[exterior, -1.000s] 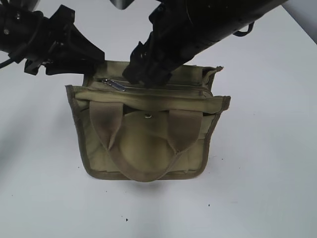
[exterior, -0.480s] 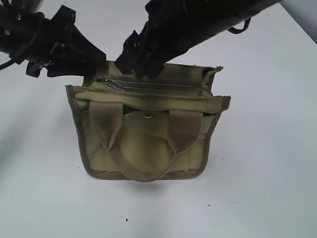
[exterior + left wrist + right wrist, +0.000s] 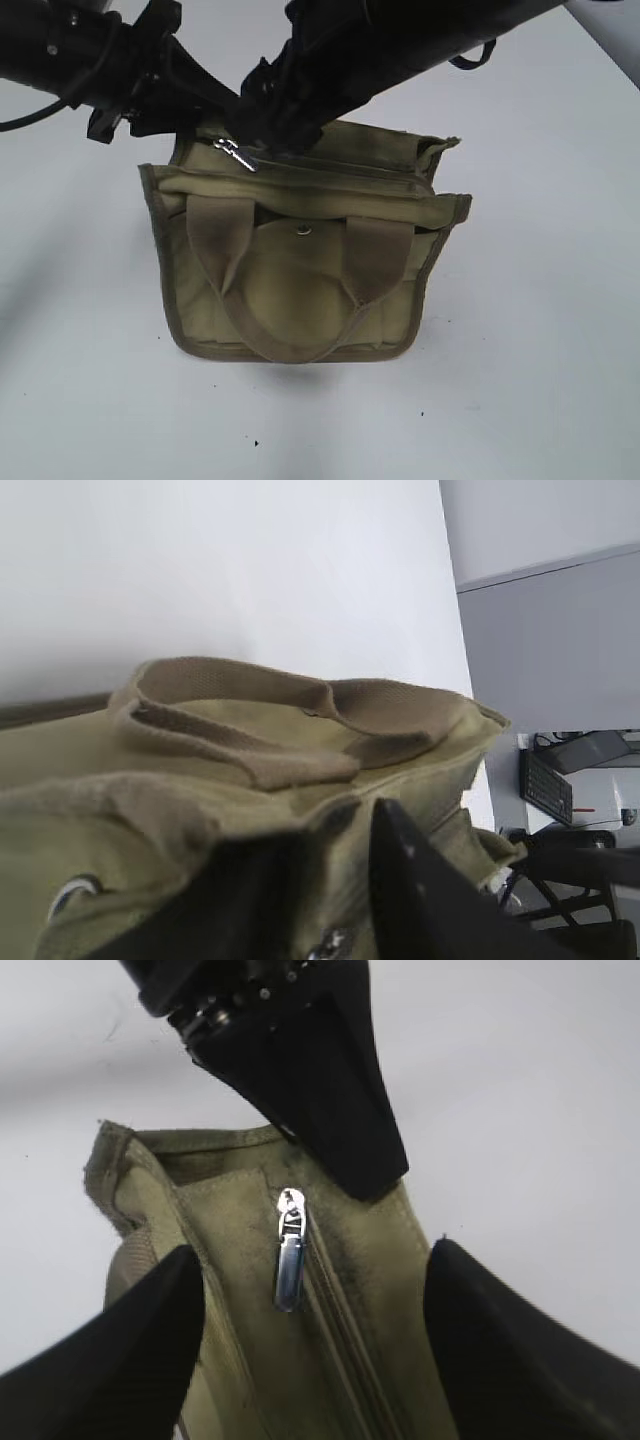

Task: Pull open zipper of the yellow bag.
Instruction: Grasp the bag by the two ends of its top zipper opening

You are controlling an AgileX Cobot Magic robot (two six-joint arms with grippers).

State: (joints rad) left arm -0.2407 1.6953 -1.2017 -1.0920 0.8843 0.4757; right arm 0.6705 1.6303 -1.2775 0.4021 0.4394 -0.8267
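Observation:
The yellow bag [image 3: 300,285] stands upright on the white table, handles toward the camera. Its zipper [image 3: 340,172] runs along the top, with the silver pull tab [image 3: 235,154] at the left end. My left gripper [image 3: 205,105] reaches in from the upper left. In the left wrist view bag fabric fills the gap between the left gripper's [image 3: 335,880] black fingers [image 3: 420,890] at that end. My right gripper [image 3: 312,1250] hangs open above the bag top, one finger on each side. The pull tab [image 3: 290,1255] lies loose between them, untouched, and the zipper [image 3: 345,1340] looks closed.
The white table [image 3: 540,330] surrounds the bag. A round metal snap [image 3: 303,231] shows between the two handles [image 3: 290,345]. Both black arms cross over the bag's back edge, the right arm [image 3: 420,40] reaching over the middle.
The left gripper moved right onto the bag's top left end and narrowed. The bag shifted slightly right and the pull tab tipped up. The right gripper rose off the zipper and slid left.

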